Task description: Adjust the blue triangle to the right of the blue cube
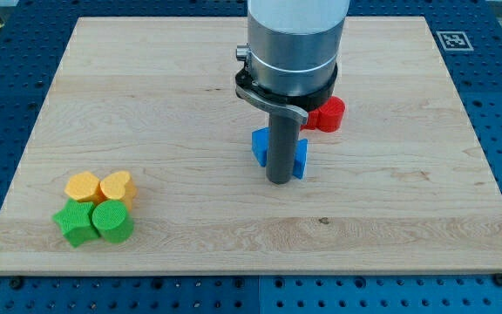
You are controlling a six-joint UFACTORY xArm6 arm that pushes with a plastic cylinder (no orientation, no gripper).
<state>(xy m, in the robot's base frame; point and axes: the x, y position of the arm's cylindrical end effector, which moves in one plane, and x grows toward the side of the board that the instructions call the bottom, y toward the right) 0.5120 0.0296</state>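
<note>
My tip point(278, 180) rests on the wooden board at the centre of the view. Directly behind the rod, a blue cube point(261, 146) shows on its left side and a blue triangle point(300, 160) on its right side. Both blue blocks are partly hidden by the rod, and they appear to touch or nearly touch it. The tip's end sits just below them in the view.
A red block point(328, 114) lies just above and right of the blue blocks, partly hidden by the arm. At the view's lower left are clustered an orange block point(83, 186), an orange heart point(118, 187), a green star-like block point(75, 223) and a green cylinder point(111, 221).
</note>
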